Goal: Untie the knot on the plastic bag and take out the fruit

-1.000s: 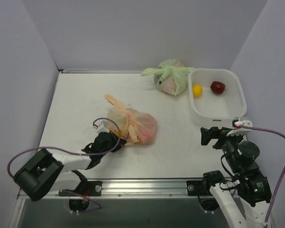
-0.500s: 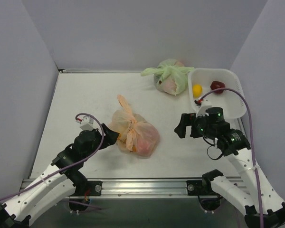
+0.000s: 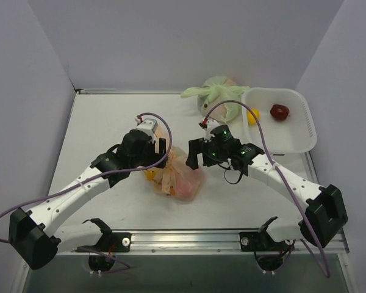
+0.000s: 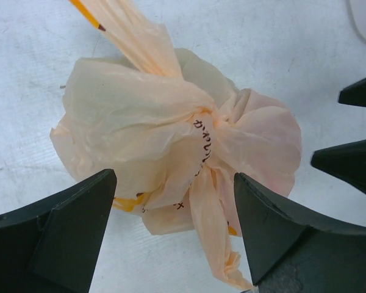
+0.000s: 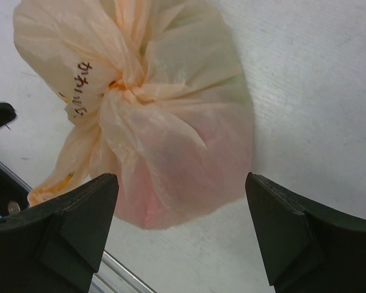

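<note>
The peach-orange plastic bag (image 3: 178,176) lies on the table between both arms, its knot (image 4: 204,120) on top with loose ears sticking out. The fruit shows only as pink and yellow tints through the film (image 5: 171,183). My left gripper (image 4: 174,178) hangs open just above the bag's left side, with nothing between its fingers. My right gripper (image 5: 182,178) hovers open over the bag's right bulge, the knot (image 5: 123,85) beyond it. In the top view the left gripper (image 3: 157,160) and the right gripper (image 3: 193,160) face each other across the bag.
A tied pale green bag (image 3: 218,97) sits at the back. A white tub (image 3: 309,129) at the right holds a yellow fruit (image 3: 253,116) and a red one (image 3: 279,112). Walls enclose the table on three sides, and a metal rail runs along the near edge.
The left gripper opened, letting go of the bag's left edge, and rose over the bag. The right arm swung in from the near right to the bag. The bag shifted slightly.
</note>
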Controlling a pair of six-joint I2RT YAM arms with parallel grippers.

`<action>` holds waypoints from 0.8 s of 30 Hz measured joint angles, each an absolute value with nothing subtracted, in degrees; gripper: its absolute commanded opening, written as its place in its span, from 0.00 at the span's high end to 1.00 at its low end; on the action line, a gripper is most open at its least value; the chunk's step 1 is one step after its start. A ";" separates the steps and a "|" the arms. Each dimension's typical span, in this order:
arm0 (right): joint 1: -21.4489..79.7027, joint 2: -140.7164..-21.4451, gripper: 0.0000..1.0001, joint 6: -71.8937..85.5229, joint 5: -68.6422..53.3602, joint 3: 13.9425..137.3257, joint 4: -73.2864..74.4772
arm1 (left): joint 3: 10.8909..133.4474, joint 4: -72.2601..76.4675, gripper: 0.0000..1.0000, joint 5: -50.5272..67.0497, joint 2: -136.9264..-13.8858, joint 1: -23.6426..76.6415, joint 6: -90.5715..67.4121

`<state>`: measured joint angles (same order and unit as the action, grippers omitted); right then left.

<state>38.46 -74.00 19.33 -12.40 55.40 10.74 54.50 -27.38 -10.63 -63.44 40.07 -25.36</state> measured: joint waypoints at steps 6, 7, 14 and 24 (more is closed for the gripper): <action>39.48 -81.95 0.16 20.60 -14.11 57.65 1.76 | 56.29 -25.71 0.17 -6.98 -71.42 39.51 -21.56; 39.59 -82.98 0.16 20.82 -14.48 57.67 0.73 | 56.25 -25.65 0.19 -6.24 -72.40 39.16 -21.63; 41.30 -88.23 0.32 22.68 -16.27 57.63 -4.93 | 54.65 -23.29 0.38 -2.76 -74.91 37.58 -22.48; 43.27 -89.60 1.00 23.53 -16.29 55.29 -8.84 | 53.25 -20.38 1.00 0.12 -76.69 34.15 -23.90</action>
<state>43.27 -89.60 23.53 -16.29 55.29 -8.84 53.25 -20.38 0.12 -76.69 34.15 -23.90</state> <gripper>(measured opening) 0.079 0.025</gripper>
